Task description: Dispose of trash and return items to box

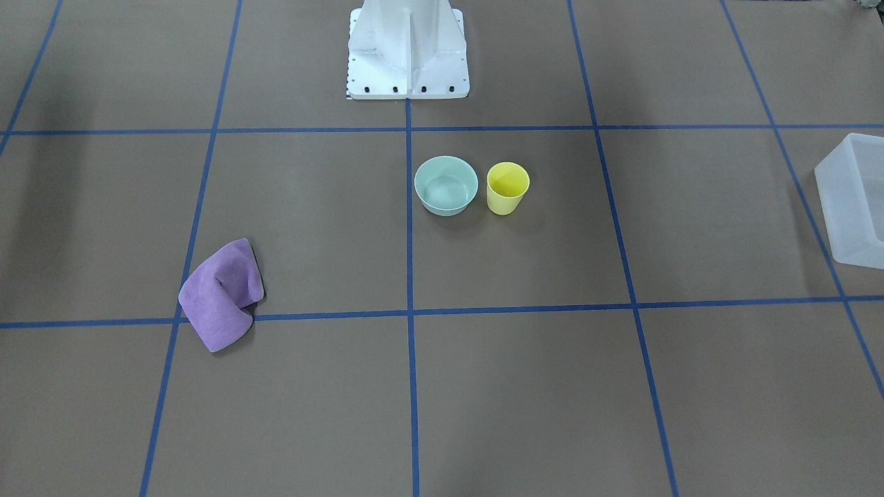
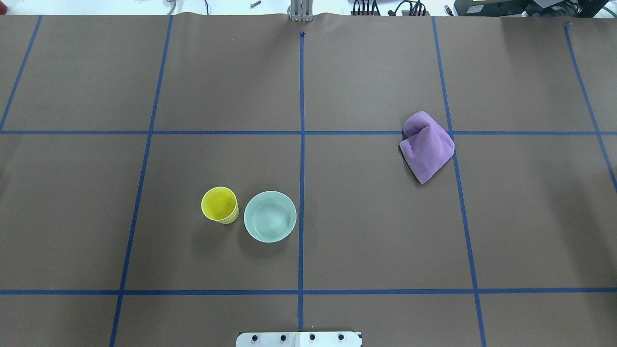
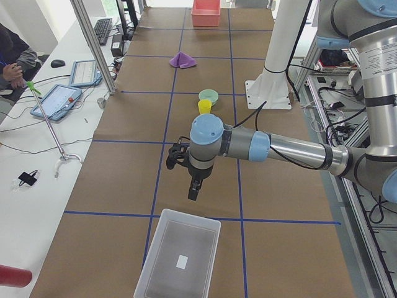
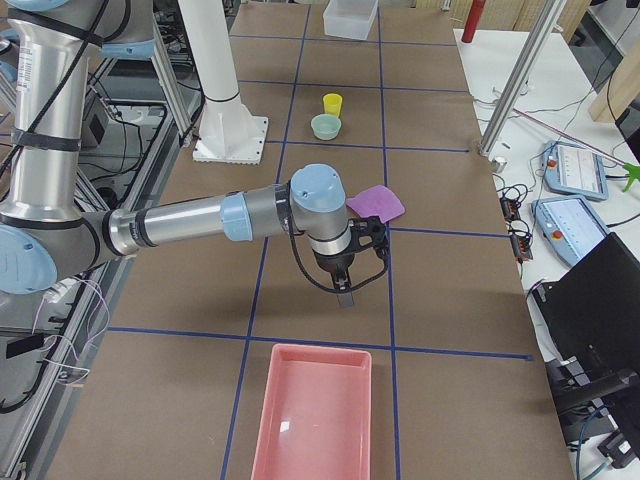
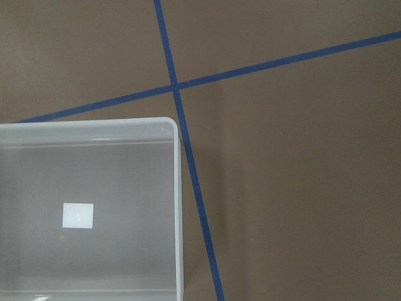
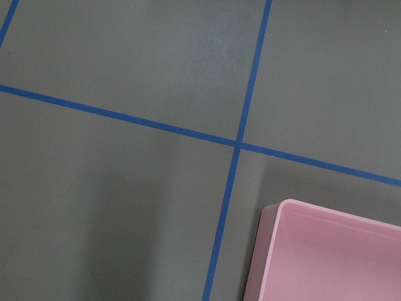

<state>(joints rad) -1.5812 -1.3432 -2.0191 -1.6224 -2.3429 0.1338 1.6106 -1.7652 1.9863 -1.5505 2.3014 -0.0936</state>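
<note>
Overhead exterior puts the mint bowl [image 2: 270, 216] upright on the surface [image 2: 381, 231], just on the robot's left of the centre tape, with a yellow cup [image 2: 220, 205] close beside it but apart. The box [image 3: 180, 261] lies at the far left end, well apart from the bowl. The left pincer [image 3: 193, 191] hangs near the box, but I cannot tell whether its jaws are apart or together, nor for the right pincer. This looks like the opening reach. Take the bowl's rim on the side away from the cup, then lift straight up before carrying.
</note>
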